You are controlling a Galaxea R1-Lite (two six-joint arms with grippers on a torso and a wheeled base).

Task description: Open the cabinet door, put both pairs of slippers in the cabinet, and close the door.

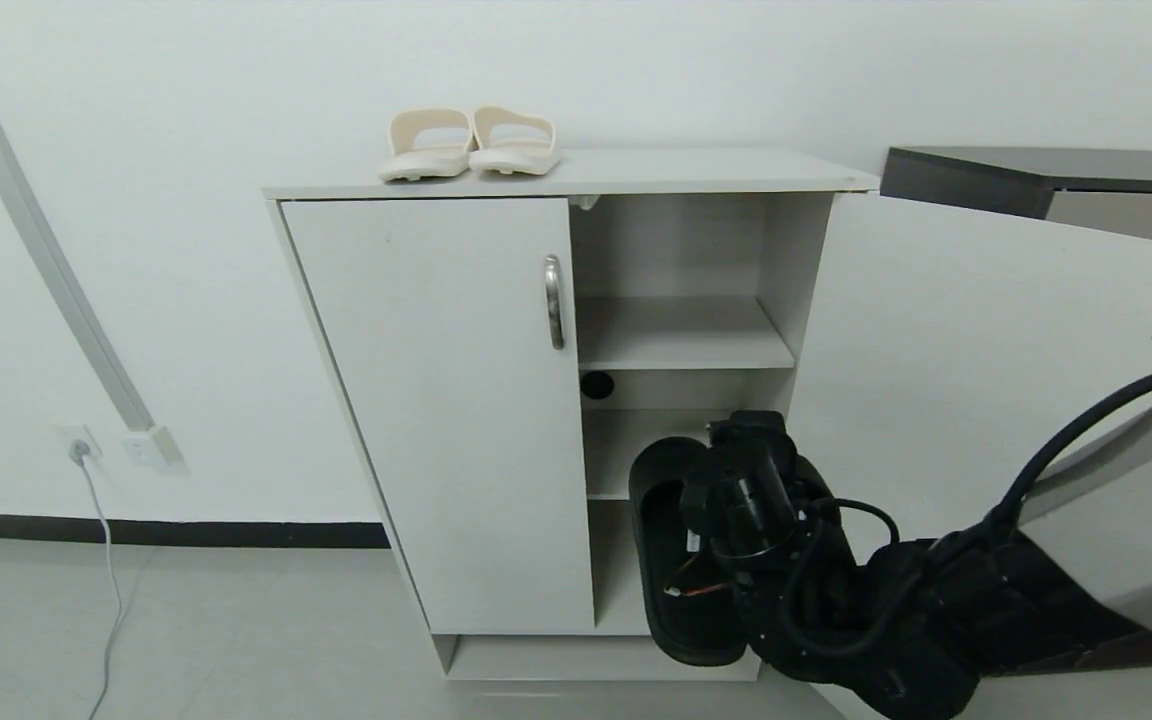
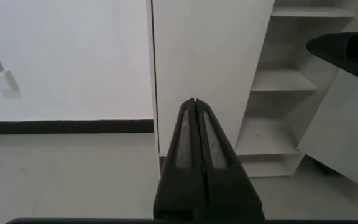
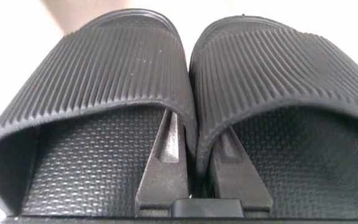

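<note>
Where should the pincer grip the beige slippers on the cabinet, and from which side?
Pinch the two adjoining strap walls of the beige slippers, one finger under each strap. Come from the front: they lie side by side on the cabinet top, heels toward the robot, strap openings facing out. The right pincer holds the black slippers that way.

My right arm (image 1: 866,610) is blocky matte black, thick black cable (image 1: 1086,420) at its 2 o'clock, red wire (image 1: 701,590) at 9. My left gripper (image 2: 194,104) has tapered black fingers (image 2: 219,186), grey pads (image 2: 184,146).
</note>
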